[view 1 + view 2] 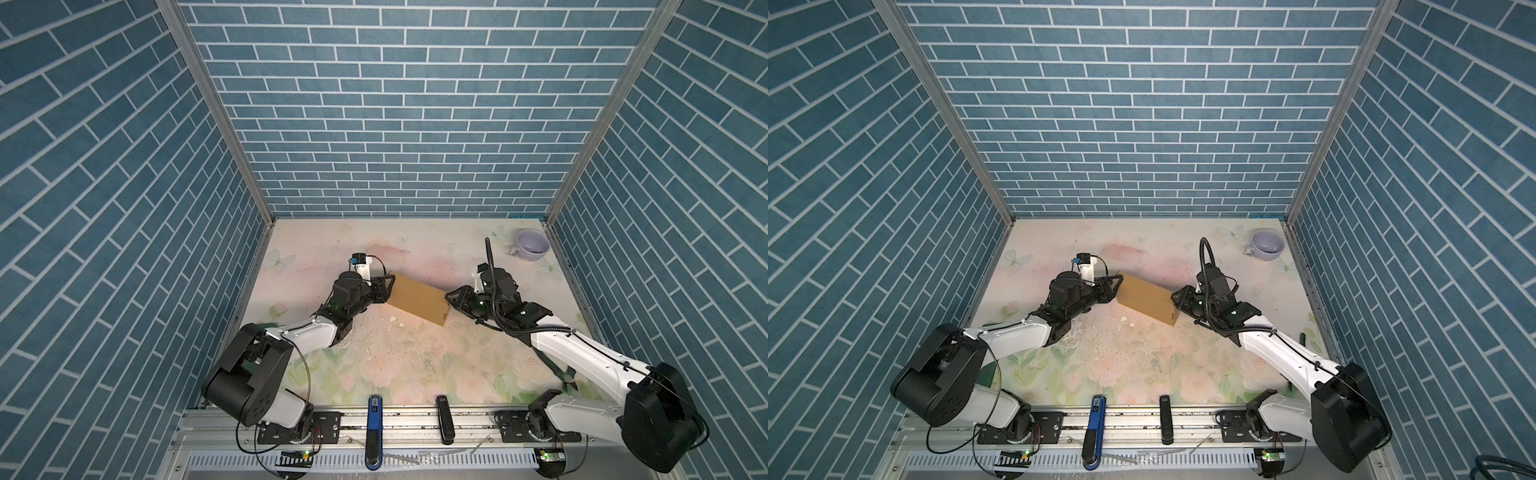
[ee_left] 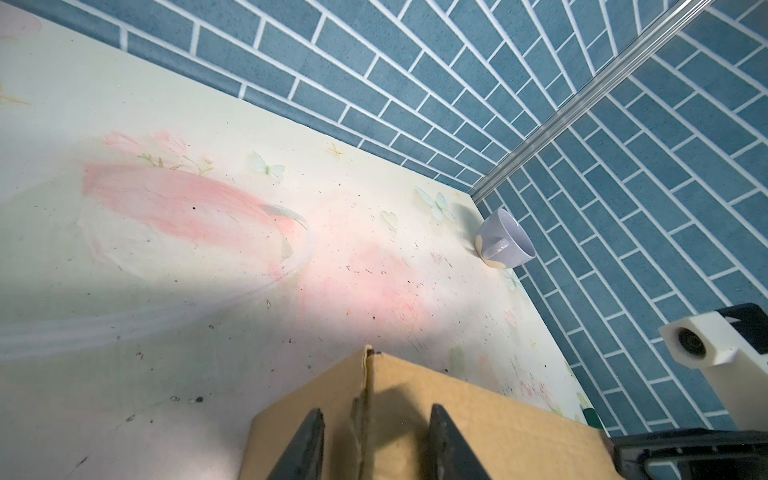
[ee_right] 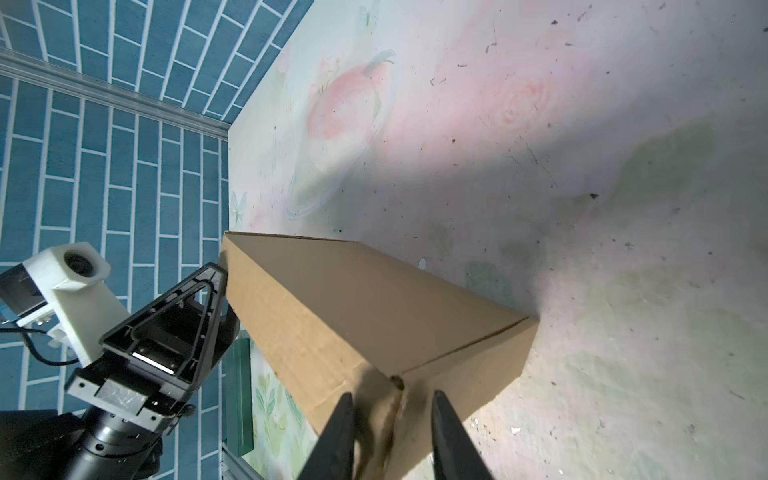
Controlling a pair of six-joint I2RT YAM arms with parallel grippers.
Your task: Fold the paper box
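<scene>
Floral counter point(image 1: 395, 365): closed cardboard box point(image 1: 417, 300) between left hand point(image 1: 385, 286) and right hand point(image 1: 451, 300), both part-open, straddling opposite corners.

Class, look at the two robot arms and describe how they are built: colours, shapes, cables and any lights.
Both arms have white link shells joined by bulky black joint housings. The left gripper and right gripper carry black, open-framed triangular fingers. A white wrist camera housing sits behind each gripper. A ribbed black cable loops over the right arm. Small green lights glow near the wrists.
</scene>
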